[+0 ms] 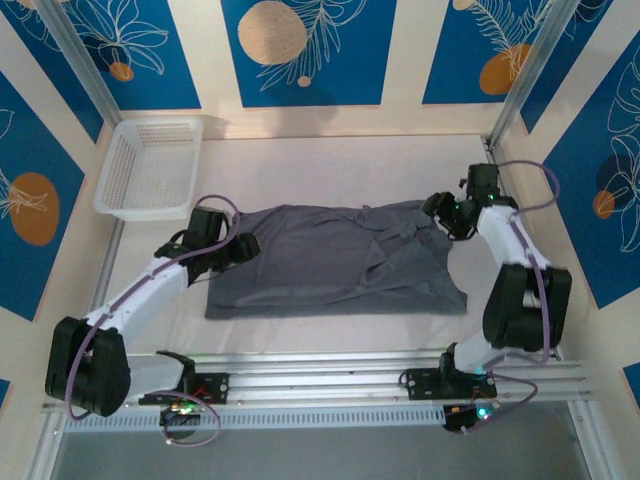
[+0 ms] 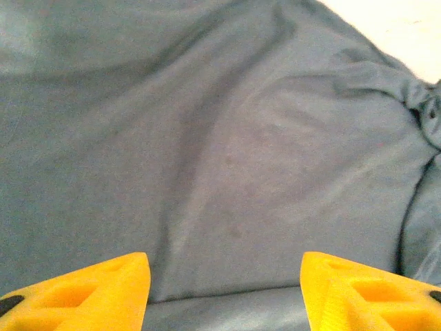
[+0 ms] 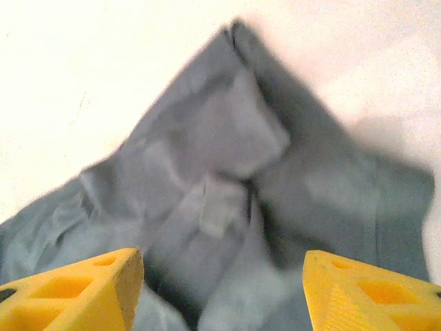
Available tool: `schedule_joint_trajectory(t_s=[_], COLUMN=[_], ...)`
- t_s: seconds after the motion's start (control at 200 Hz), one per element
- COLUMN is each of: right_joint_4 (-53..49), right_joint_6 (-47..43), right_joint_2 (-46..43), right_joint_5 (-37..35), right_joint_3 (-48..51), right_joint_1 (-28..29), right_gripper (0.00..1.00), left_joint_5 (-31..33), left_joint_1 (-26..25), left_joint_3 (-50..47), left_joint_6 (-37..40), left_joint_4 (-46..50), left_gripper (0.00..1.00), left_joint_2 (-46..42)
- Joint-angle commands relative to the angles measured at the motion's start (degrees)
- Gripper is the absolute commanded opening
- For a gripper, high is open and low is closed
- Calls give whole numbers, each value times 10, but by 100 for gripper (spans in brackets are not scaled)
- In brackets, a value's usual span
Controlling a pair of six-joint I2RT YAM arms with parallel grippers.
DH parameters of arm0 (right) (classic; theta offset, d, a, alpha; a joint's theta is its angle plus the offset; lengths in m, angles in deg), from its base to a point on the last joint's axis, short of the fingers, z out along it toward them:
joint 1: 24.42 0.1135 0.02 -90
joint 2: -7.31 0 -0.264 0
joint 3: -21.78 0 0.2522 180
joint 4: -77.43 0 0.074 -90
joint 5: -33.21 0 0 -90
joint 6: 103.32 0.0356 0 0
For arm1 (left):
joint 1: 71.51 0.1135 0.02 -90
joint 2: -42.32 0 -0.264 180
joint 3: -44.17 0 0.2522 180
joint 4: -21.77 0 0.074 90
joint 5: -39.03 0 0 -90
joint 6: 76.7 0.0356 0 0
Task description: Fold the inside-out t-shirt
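One plain slate-grey cotton t-shirt [image 1: 340, 262] lies spread nearly flat across the middle of the white table [image 1: 330, 165], rumpled toward its right end. Two robot arms reach in from the near edge. The left gripper [image 1: 245, 247] sits over the shirt's left edge, its two yellow fingers [image 2: 83, 293] parted and holding nothing. The right gripper [image 1: 437, 208] hangs at the shirt's far right corner, its two yellow fingers [image 3: 365, 293] likewise apart and empty. One white plastic mesh basket [image 1: 160, 123] stands at the far left corner, apart from the shirt.
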Motion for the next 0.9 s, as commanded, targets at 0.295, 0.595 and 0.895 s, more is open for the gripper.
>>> schedule_joint_trajectory(t_s=[0.295, 0.595, 0.895], right_joint_4=[-48, -53, -23], right_joint_6=[-94, -73, 8], right_joint_2=[255, 214, 349], right_joint_5=[-22, 10, 6], right_joint_3=[-196, -213, -469], right_joint_1=[12, 24, 29], right_gripper=[20, 0, 0], left_joint_5=[17, 14, 8], left_joint_1=[-10, -10, -11], left_joint_3=[-6, 8, 14], left_joint_6=[20, 28, 26], left_joint_4=[36, 61, 34], left_gripper=[61, 62, 62], left_joint_2=[-35, 0, 25])
